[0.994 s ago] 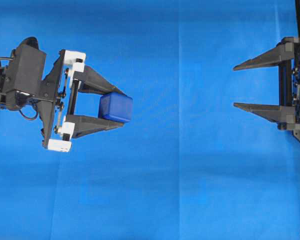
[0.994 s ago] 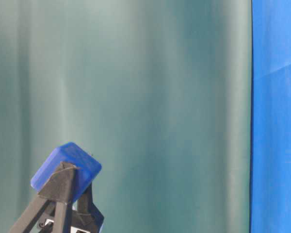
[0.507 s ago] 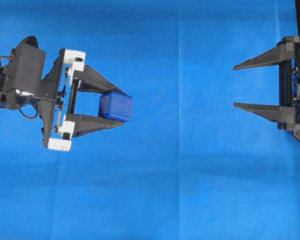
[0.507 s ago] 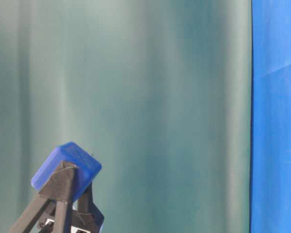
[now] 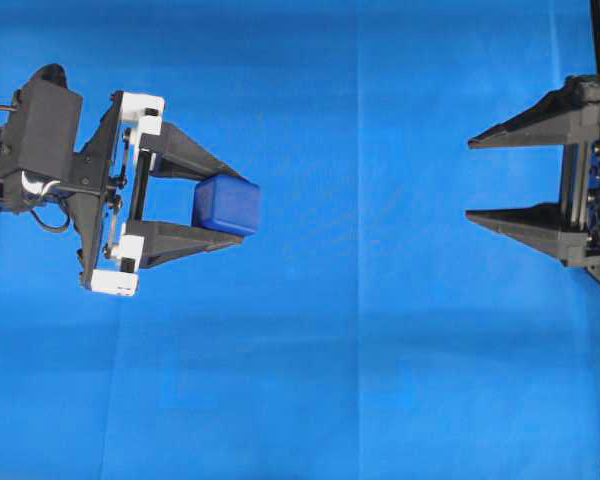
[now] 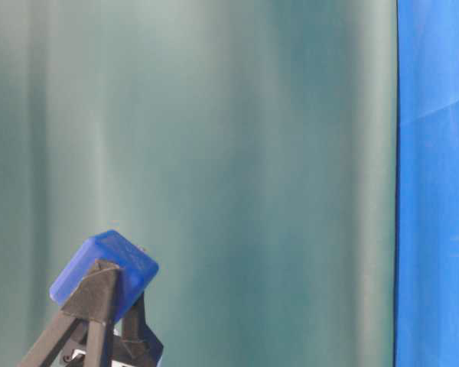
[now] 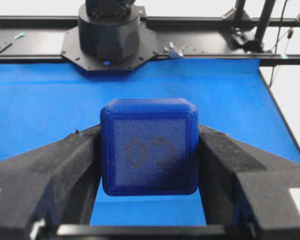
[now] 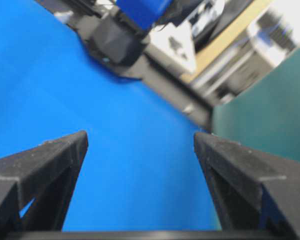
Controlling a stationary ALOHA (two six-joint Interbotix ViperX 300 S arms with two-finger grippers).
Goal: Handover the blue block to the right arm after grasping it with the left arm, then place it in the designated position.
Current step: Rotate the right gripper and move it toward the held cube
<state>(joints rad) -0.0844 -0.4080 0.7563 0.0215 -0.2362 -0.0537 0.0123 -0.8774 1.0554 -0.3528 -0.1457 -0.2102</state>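
Blue block [image 5: 226,205], a rigid, probably light rounded cube, clamped between the left gripper [image 5: 218,208] fingertips above the cloth's [image 5: 360,380] left half; right gripper [image 5: 472,178] spread wide, best taking its exposed faces.

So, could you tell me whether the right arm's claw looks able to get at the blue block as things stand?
Probably yes: the right claw is open, facing the blue block, with only bare blue cloth between; the left claw grips its sides.
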